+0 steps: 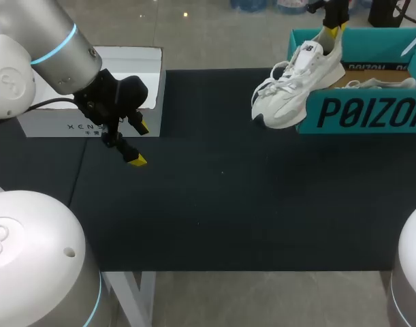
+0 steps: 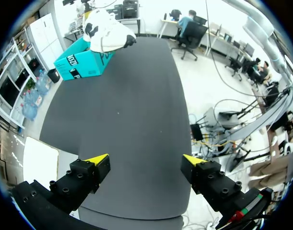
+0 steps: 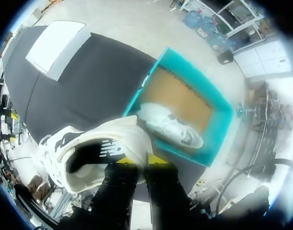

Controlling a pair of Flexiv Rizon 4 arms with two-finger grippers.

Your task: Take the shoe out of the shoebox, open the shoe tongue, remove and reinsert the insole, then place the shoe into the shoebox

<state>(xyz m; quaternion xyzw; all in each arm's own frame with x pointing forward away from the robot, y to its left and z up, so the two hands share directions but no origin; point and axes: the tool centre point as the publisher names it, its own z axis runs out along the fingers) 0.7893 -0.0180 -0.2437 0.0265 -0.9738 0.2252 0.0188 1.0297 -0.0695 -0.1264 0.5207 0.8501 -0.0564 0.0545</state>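
Upper right, my right gripper point(image 1: 333, 30) is clamped on the white shoe point(image 1: 293, 85) by its heel over the teal box point(image 1: 371, 112); I should lift it fully clear, left gripper point(image 1: 139, 144) fingers apart.

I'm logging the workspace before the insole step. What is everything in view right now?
held sneaker: one, white, hanging toe-down at the shoebox's front corner
second sneaker: one, white, lying inside the shoebox
shoebox: one, teal, table's far right
white box: one, table's far left
mat: one, black, covering the table
left gripper: one, yellow-tipped, open, above the mat's left side
right gripper: one, yellow-tipped, shut on the held sneaker's heel
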